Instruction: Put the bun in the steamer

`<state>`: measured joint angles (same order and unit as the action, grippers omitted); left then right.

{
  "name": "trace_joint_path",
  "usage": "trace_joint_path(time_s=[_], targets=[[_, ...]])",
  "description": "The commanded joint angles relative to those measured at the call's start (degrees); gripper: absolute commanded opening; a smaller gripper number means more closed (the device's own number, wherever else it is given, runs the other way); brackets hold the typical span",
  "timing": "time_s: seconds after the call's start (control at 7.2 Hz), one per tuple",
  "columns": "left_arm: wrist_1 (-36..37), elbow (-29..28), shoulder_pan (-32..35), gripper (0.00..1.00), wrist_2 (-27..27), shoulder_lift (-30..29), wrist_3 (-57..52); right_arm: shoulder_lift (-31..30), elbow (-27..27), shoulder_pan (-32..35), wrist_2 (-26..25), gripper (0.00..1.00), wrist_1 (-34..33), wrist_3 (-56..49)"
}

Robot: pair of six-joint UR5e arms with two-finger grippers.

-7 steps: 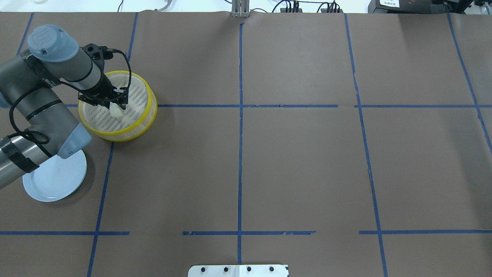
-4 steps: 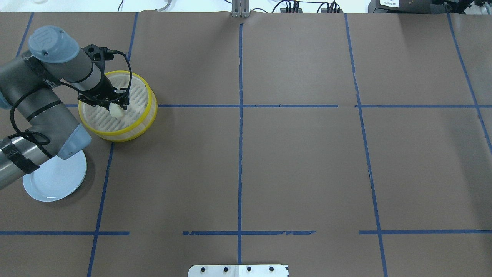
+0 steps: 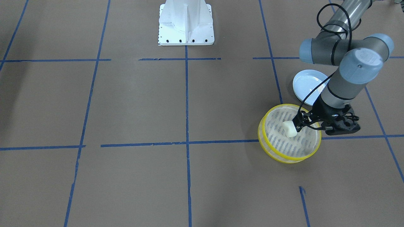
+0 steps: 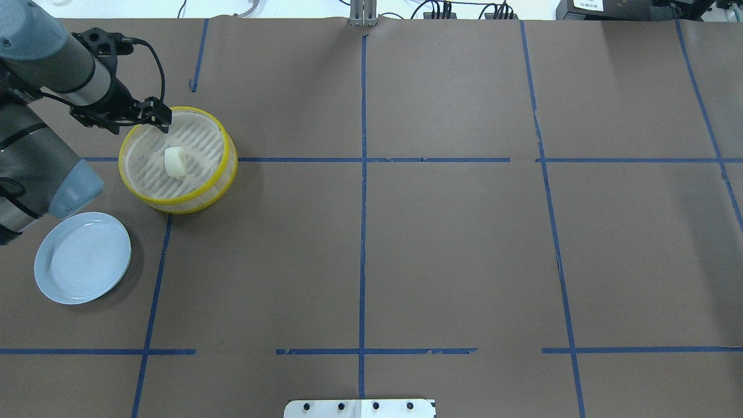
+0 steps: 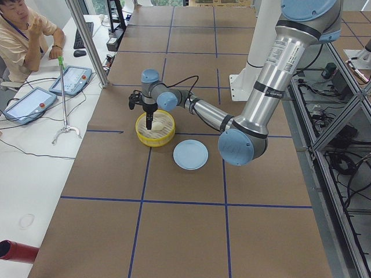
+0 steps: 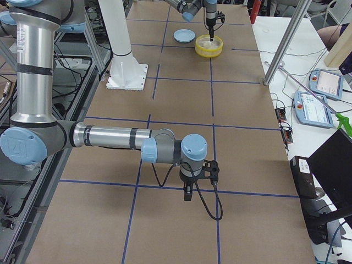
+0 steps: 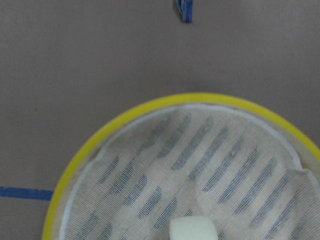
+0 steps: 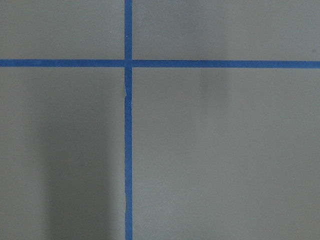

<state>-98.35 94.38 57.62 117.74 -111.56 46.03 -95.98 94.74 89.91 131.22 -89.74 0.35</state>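
Observation:
The bun (image 4: 175, 161), a small cream-white block, lies free on the mesh near the middle of the yellow-rimmed steamer (image 4: 223, 174). It also shows in the front view (image 3: 289, 129) and at the bottom edge of the left wrist view (image 7: 194, 229). My left gripper (image 4: 159, 118) is open and empty, raised above the steamer's far-left rim, apart from the bun. In the front view the left gripper (image 3: 297, 123) hangs just beside the bun, over the steamer (image 3: 277, 157). My right gripper (image 6: 187, 192) shows only in the right side view, low over bare table; it is empty, but I cannot tell whether it is open.
A pale blue plate (image 4: 82, 257) with nothing on it sits in front of the steamer at the left edge. The robot's white base (image 3: 186, 22) stands at the middle. Blue tape lines cross the brown table cover. An operator sits beyond the table's far side.
My left gripper let go of the bun, opened and rose away toward the far left. The bun stays in the steamer. The arm no longer covers the plate.

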Motion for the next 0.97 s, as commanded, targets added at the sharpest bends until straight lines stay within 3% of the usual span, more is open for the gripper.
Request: trace_joint_path(time_s=[0.0, 0.28, 0.56, 0.69, 0.83], targets=[[4.8, 5.6, 7.0, 0.99, 2.8, 5.9, -13.2, 0.0, 0.0, 0.0, 0.0, 1.0, 0.0, 0.0], [4.6, 7.4, 17.4, 0.99, 9.7, 13.0, -29.8, 0.0, 0.0, 0.0, 0.0, 1.0, 0.0, 0.0], [4.4, 7.6, 25.9, 1.0, 10.2, 19.1, -42.5, 0.0, 0.0, 0.0, 0.0, 1.0, 0.0, 0.0], [4.7, 6.7, 31.0, 1.0, 13.3, 22.0, -48.9, 0.0, 0.0, 0.0, 0.0, 1.0, 0.0, 0.0], [4.4, 7.0, 34.4, 1.0, 17.0, 29.1, -55.3, 0.0, 0.0, 0.0, 0.0, 1.0, 0.0, 0.0]])
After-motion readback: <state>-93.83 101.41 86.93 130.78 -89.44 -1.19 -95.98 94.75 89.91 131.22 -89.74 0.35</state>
